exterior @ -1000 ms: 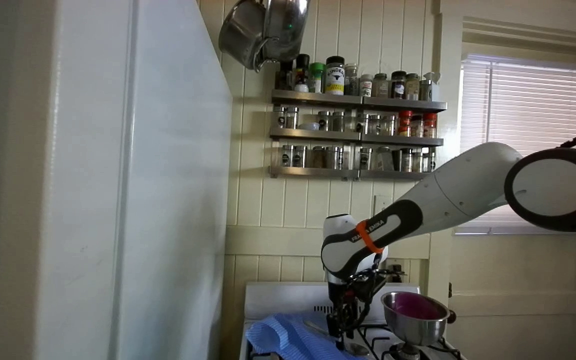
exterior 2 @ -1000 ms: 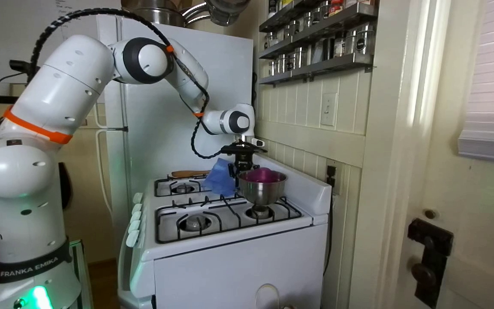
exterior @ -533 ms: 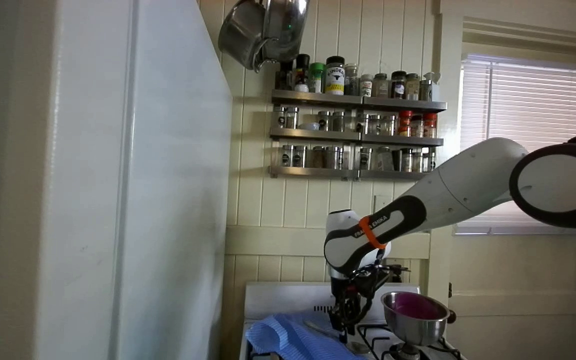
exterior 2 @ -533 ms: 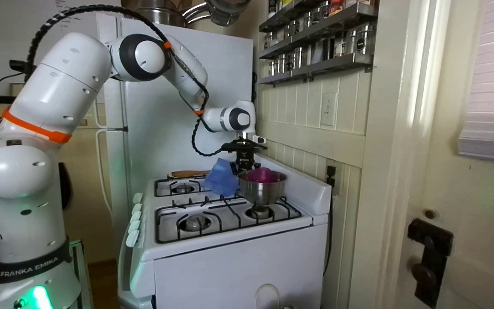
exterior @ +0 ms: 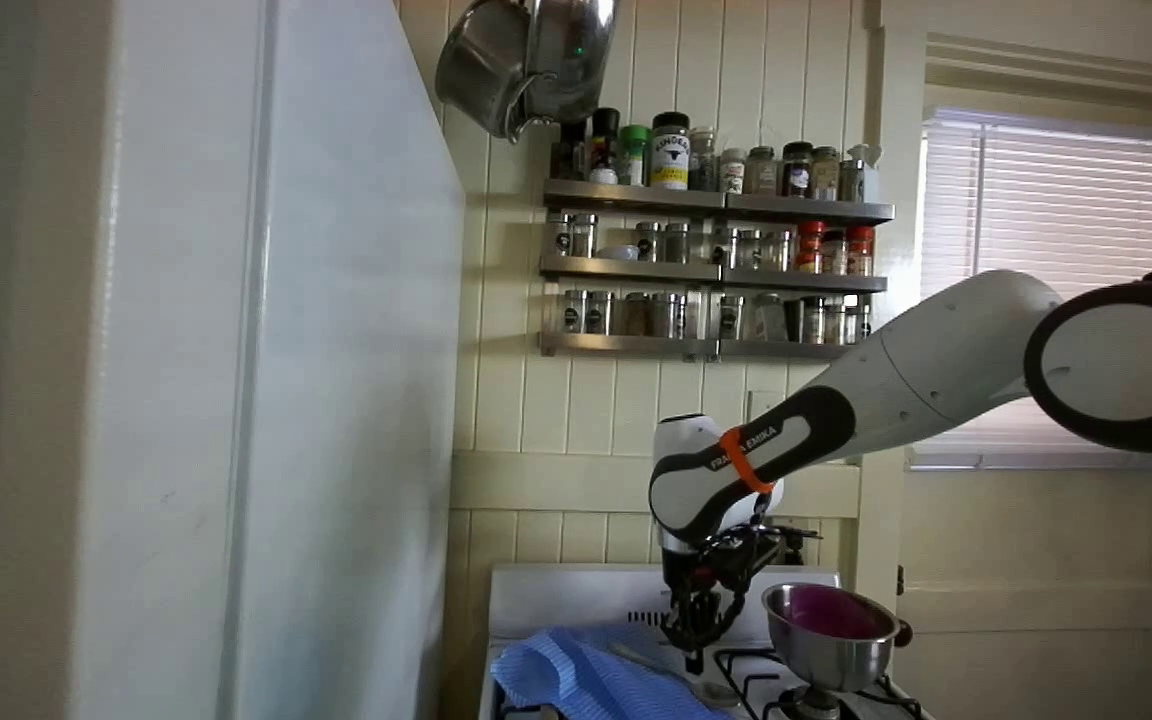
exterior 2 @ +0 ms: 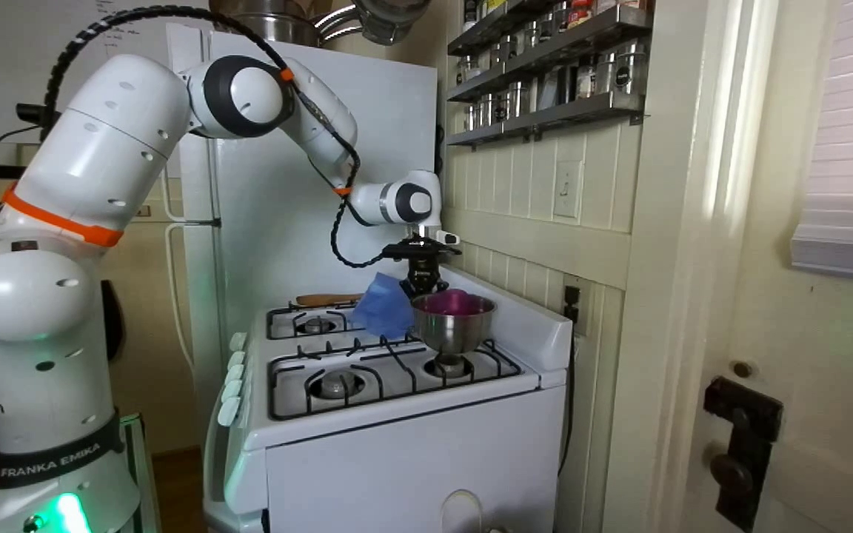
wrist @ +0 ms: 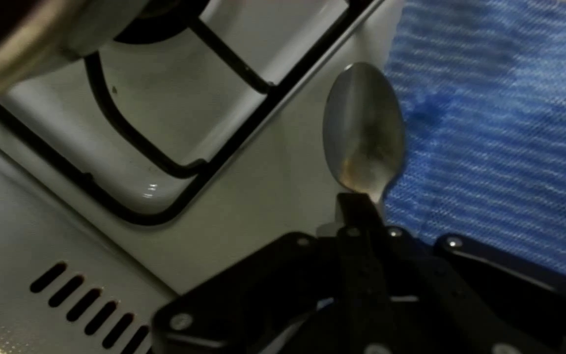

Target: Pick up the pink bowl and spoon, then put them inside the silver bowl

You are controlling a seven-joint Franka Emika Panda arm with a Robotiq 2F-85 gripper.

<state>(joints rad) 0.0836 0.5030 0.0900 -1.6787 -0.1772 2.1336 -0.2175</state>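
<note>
The gripper [wrist: 360, 209] hangs over the spoon [wrist: 364, 123], its fingers drawn together with nothing seen between them. The spoon lies along the edge of the blue cloth [wrist: 499, 157] — near the silver bowl [exterior 2: 452, 333], which holds the pink bowl [exterior 2: 453, 302]. In both exterior views the arm [exterior 2: 126, 126] reaches over the stove [exterior 2: 412, 451], its wrist [exterior 2: 420, 200] turned straight down. An orange band [exterior: 742, 462] hides part of the arm's lettering, which ends in "EMIKA"; the dark collar [exterior 2: 49, 462] at its foot reads "FRANKA EMIKA" whole. On the shelf [exterior: 636, 196], a yellow-labelled bottle [exterior: 670, 152] bears a name — too blurred to read.
</note>
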